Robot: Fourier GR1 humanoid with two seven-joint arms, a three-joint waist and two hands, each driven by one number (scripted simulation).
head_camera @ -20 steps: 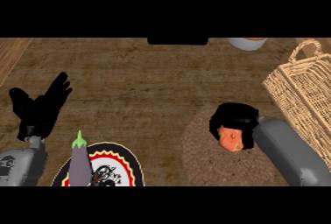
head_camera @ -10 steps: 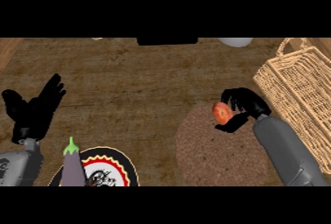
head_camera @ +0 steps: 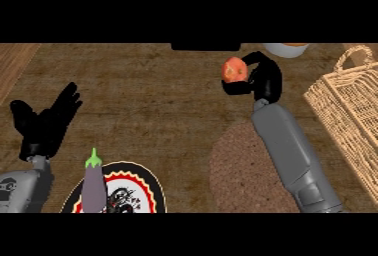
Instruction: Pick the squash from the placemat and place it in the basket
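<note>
Orange and rounded, the squash (head_camera: 235, 69) sits in the curl of the right hand (head_camera: 260, 79), raised over the bare wooden counter (head_camera: 148, 100) near the far edge. Black fingers wrap over its top and right side while the thumb comes under it, so the squash shows mostly at the hand's left, pinched between them. It is well apart from the round brown placemat (head_camera: 240, 170), which lies below the grey forearm, and from the wicker basket (head_camera: 351, 115) standing at the right edge. At the left, the left hand (head_camera: 46, 125) rests upright with fingers straight and slightly spread, holding nothing. Just below it a purple eggplant (head_camera: 92, 182) with a green stem lies on a patterned plate (head_camera: 136, 187). A bowl (head_camera: 286, 49) shows partly at the top edge.
</note>
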